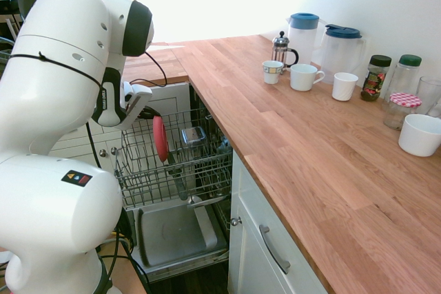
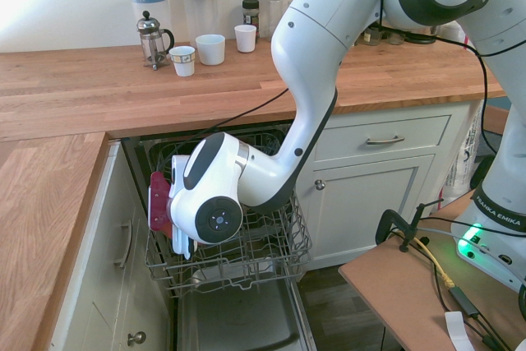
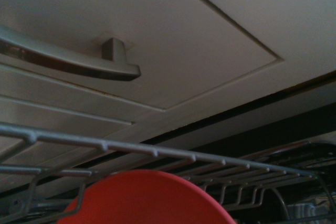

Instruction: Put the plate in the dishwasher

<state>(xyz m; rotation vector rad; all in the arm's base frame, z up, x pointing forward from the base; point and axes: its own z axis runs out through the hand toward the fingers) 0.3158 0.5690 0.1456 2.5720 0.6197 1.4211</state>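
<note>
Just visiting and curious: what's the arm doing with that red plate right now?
Gripper shut on plate. Plate on edge, over the pulled-out wire rack of the open dishwasher. Nothing blocking.

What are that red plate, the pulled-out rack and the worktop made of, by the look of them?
The plate looks like matte plastic: even coral-red colour, thin rim, no glaze shine. The rack seems to be grey coated metal wire: thin rods crossing in a grid. The worktop looks like oiled or varnished wood, built from joined staves with visible grain; solid wood or veneer cannot be told.
</note>
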